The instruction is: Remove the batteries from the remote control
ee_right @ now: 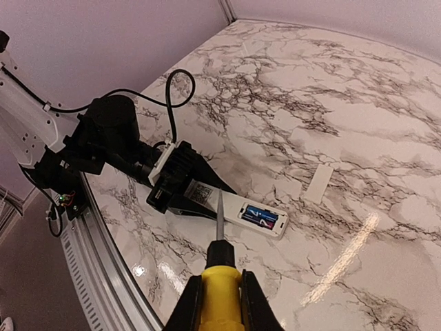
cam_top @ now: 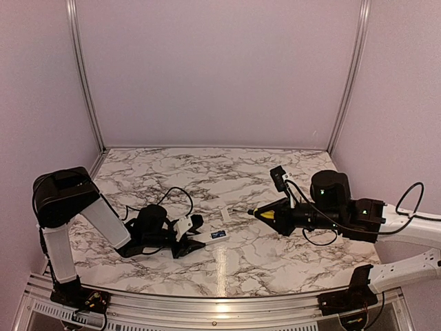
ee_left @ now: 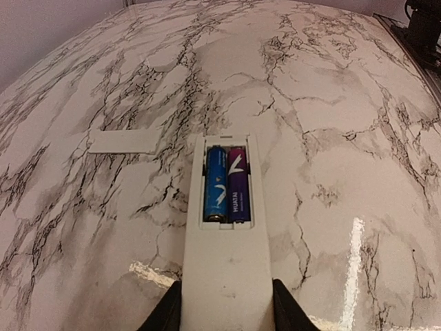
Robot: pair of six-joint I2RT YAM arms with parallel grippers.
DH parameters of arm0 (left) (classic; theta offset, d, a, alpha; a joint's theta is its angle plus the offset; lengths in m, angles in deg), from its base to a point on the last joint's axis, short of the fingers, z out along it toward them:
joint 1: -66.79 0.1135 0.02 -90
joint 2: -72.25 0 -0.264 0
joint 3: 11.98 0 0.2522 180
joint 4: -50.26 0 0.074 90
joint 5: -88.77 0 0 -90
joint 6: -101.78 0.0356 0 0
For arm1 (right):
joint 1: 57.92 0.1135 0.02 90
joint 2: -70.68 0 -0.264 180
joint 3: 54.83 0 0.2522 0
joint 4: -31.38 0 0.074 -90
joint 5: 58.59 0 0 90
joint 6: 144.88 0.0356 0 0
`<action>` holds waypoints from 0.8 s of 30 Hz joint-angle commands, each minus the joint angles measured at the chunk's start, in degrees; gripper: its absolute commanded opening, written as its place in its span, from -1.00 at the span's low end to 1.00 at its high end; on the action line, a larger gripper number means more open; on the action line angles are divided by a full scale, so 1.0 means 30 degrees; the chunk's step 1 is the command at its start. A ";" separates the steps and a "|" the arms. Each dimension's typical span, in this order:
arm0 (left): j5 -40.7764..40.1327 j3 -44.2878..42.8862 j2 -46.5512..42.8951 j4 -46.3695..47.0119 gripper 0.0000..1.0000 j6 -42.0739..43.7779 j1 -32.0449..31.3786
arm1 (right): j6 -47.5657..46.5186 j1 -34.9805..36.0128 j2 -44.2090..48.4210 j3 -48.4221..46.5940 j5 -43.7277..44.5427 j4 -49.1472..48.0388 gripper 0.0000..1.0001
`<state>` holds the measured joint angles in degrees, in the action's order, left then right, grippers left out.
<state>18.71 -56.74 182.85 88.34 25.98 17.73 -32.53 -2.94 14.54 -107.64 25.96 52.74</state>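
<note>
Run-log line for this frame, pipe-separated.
left pincer: grips remote control | batteries: both seated | cover: off, on table | right pincer: holds screwdriver

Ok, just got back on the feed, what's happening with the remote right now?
The left tool grips one end of the remote control on the marble table. Its battery bay is open with both batteries, one blue, one purple, inside; the white cover lies apart beside it. The right tool holds a yellow-handled screwdriver, tip aimed toward the remote but short of it.
</note>
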 commanded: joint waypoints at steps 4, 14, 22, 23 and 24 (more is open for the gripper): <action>-0.3541 0.0797 -0.2353 -0.0426 -1.00 0.0430 -0.1193 | -0.0263 -0.0134 -0.0029 -0.0653 0.0334 0.1173 -1.00; -0.8903 0.1468 -0.4208 0.0096 -1.00 0.1639 -0.2866 | -0.0490 -0.0141 -0.0145 -0.1380 0.0978 0.2661 -1.00; -1.3887 0.1271 -0.2928 0.3715 -1.00 0.0619 -0.3503 | -0.0532 -0.0126 -0.1081 -0.2405 0.1258 0.3917 -1.00; -1.4280 0.1229 -0.2842 0.3832 -1.00 0.0657 -0.3510 | -0.0513 -0.0133 -0.1178 -0.2495 0.1327 0.4057 -1.00; -1.4417 0.1239 -0.2828 0.3898 -1.00 0.0779 -0.3511 | -0.0518 -0.0123 -0.1245 -0.2534 0.1386 0.4115 -1.00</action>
<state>-16.00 -52.94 172.82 93.25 28.86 7.50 -33.77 -2.94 11.89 -112.29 28.36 62.03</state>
